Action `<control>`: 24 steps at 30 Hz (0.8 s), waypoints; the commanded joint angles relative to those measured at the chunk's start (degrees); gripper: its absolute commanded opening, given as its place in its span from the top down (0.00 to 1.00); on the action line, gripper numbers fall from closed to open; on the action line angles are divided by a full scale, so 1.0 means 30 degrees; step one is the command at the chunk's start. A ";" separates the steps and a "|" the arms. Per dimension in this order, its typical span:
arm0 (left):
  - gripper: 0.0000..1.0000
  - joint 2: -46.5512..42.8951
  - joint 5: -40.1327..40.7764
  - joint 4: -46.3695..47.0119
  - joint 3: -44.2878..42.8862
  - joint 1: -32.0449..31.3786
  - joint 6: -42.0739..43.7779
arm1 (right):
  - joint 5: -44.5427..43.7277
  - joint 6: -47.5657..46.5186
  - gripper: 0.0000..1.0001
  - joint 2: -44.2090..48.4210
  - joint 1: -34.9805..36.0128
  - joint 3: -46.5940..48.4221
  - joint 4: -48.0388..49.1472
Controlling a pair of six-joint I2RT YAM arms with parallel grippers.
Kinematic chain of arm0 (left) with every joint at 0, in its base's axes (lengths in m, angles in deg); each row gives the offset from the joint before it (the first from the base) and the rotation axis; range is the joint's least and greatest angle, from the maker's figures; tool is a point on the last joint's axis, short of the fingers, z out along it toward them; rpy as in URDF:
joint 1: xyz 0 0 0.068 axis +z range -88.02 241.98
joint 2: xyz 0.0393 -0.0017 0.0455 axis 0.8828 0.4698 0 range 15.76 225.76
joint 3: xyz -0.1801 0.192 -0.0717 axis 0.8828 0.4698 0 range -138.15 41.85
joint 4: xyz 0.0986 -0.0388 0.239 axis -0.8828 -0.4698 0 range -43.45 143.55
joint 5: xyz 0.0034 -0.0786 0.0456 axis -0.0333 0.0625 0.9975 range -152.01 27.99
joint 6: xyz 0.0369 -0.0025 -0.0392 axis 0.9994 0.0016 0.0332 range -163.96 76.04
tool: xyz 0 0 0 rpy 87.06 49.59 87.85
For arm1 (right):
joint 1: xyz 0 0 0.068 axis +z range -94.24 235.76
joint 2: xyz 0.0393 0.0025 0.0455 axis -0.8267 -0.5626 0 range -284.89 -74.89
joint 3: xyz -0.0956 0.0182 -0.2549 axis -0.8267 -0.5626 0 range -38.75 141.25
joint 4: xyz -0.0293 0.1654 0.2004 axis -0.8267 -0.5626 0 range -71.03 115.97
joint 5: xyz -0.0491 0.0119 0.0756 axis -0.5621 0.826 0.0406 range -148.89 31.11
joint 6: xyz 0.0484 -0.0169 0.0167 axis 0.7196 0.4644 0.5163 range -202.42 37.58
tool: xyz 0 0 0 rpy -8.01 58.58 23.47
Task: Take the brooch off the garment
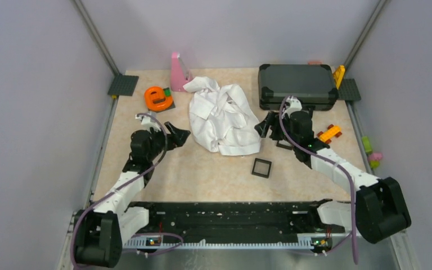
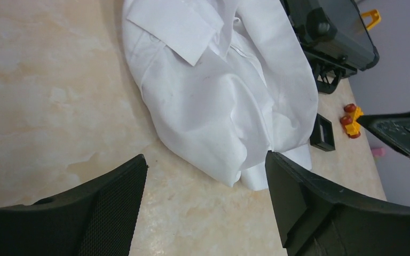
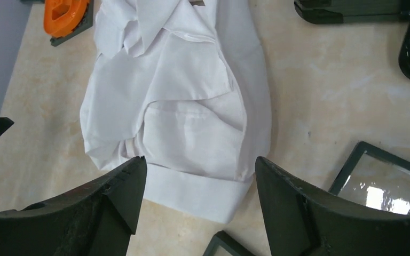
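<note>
The garment (image 1: 223, 115) is a crumpled white shirt in the middle of the table; it also shows in the left wrist view (image 2: 219, 90) and the right wrist view (image 3: 181, 101). No brooch shows on it in any view. My left gripper (image 1: 179, 135) is open and empty just left of the garment, above bare table (image 2: 205, 160). My right gripper (image 1: 265, 125) is open and empty just right of the garment, with a white cuff (image 3: 192, 189) between its fingers' line of sight (image 3: 198, 162).
A black case (image 1: 297, 85) stands at the back right. Small black square trays lie by the garment (image 1: 261, 167) and under my right arm (image 3: 384, 178). An orange-yellow toy car (image 1: 329, 133), an orange tape holder (image 1: 158, 98) and a pink cone (image 1: 177, 71) stand around.
</note>
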 commanded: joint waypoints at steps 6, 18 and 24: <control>0.18 0.4705 -0.2897 0.2777 -0.2676 -0.0407 0.0149 | -0.2896 -0.2543 0.33 -0.5746 0.1644 0.4729 -0.0104; 0.18 1.1222 -0.2212 0.1191 -0.6949 -0.0447 -0.0191 | -0.3899 -0.4489 0.50 -1.0880 0.2160 0.9450 -0.1104; 0.17 1.4692 -0.2808 -0.0688 -0.9922 -0.0447 -0.0192 | -0.4441 -0.4983 0.78 -1.1889 0.2157 1.0643 -0.1636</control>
